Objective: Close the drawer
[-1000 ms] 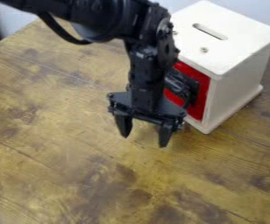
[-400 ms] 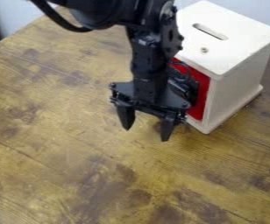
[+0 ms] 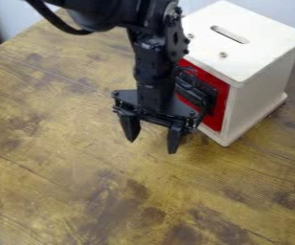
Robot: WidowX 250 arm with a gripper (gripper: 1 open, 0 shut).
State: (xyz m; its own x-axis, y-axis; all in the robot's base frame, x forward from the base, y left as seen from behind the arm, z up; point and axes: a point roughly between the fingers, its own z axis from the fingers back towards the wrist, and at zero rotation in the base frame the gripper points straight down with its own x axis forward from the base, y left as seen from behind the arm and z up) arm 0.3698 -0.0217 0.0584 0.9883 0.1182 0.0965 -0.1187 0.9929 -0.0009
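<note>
The small red-fronted wooden drawer [image 3: 205,96] with its black bar handle sits in the cream wooden box [image 3: 246,59] near the table's [image 3: 60,182] far right corner. The black gripper [image 3: 150,135], fingers spread and empty, hangs just before it. The drawer is probably light and rigid; push its flat front rather than grasping the handle.
</note>
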